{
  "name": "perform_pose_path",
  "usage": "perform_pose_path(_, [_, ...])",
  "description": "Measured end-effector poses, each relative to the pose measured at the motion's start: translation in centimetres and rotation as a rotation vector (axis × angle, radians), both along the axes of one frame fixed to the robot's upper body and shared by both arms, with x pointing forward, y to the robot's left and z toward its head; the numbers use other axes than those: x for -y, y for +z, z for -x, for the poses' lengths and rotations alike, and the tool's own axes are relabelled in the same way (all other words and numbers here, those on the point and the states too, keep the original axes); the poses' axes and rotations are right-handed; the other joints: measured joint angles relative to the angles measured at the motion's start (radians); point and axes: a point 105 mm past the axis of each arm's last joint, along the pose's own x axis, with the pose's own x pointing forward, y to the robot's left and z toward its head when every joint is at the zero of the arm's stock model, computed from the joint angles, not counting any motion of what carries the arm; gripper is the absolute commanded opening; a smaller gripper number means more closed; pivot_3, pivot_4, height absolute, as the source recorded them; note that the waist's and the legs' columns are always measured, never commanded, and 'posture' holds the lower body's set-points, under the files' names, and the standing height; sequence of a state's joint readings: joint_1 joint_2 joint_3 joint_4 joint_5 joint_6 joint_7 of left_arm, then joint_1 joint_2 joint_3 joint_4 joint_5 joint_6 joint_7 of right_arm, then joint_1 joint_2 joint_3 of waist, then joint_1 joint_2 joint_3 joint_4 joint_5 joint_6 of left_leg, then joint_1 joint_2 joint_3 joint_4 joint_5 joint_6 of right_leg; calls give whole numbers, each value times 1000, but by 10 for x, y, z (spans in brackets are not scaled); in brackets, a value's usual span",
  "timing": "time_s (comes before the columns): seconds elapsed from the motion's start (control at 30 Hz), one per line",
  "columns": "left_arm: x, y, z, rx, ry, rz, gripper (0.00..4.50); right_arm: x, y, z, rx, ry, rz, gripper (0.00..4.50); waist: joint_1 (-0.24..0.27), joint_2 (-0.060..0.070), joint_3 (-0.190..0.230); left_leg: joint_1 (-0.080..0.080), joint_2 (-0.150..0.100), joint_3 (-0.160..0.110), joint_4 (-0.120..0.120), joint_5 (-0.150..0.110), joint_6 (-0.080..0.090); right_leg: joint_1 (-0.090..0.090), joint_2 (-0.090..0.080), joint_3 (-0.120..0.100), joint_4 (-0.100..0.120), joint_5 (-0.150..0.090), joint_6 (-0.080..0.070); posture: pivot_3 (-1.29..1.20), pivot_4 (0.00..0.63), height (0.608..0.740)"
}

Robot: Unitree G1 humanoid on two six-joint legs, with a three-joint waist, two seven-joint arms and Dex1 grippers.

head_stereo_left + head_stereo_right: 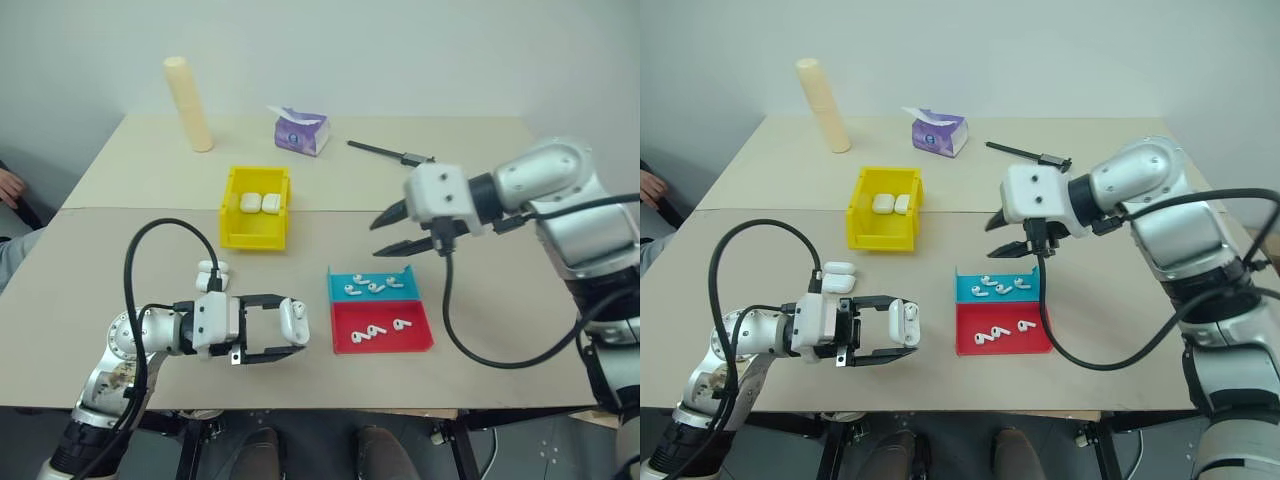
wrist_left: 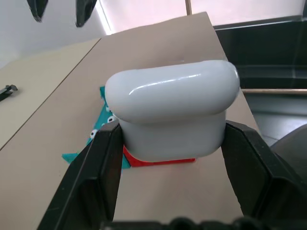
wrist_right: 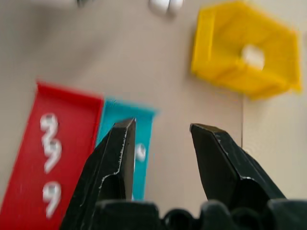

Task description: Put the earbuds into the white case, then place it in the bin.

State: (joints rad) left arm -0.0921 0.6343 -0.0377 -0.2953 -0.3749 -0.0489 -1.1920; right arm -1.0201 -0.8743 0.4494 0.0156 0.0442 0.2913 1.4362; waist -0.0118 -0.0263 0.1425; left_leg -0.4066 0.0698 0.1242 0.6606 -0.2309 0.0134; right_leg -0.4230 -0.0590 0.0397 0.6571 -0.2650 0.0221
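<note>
A: What is biggest on the worktop (image 1: 120,250)?

B: The bin (image 1: 256,208), yellow, with two white cases inside. It stands well apart from the left tool (image 1: 280,328), further out on the worktop, and off to the left of the right tool (image 1: 392,232)

A: And next in size?

B: The teal tray (image 1: 372,286) and the red tray (image 1: 380,328), touching each other. They lie below the right tool and just beside the left tool's tips. The earbuds (image 1: 372,286) are in both trays.

A: What do the tools do?

B: The left tool is clenched on the white case (image 1: 293,321), one finger (image 2: 98,177) on each side of it. Two more cases (image 1: 212,272) lie near that tool's wrist. The right tool hangs in the air above the teal tray, its fingers (image 3: 115,163) parted and holding nothing
</note>
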Motion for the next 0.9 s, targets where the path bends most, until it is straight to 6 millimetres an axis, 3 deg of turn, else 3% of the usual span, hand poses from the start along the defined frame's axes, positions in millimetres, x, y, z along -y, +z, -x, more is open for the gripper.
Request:
perform_pose_path(0.13, [6, -1, -2, 10, 30, 35, 2803, 8, -36, -13, -39, -8, 218, 2258, 0, 0, 0, -1, 0, 0, 0, 0, 0, -1, 0, 0, 0, 0, 0, 0, 150, 740])
perform_pose_path(0.23, [10, -3, -2, 10, 33, 43, 2803, 5, -48, -21, -54, -14, 266, 2258, -4, 0, 0, 0, 0, 1, 0, 0, 0, -1, 0, 1, 1, 0, 0, 0, 150, 740])
perform_pose_path(0.4, [11, -7, -2, 8, 48, 41, 2803, 2, -51, -29, -60, -23, 306, 2258, -3, 0, 0, 0, 0, 1, 0, 0, 0, 0, 0, 0, 1, 0, 0, 0, 150, 740])
perform_pose_path(0.9, [11, -8, 1, 20, 68, 42, 2803, 9, -86, -43, -110, -91, 402, 2258, -4, 0, 0, 0, 0, 1, 0, 0, 0, -1, 0, 1, 2, 0, 0, 0, 150, 740])
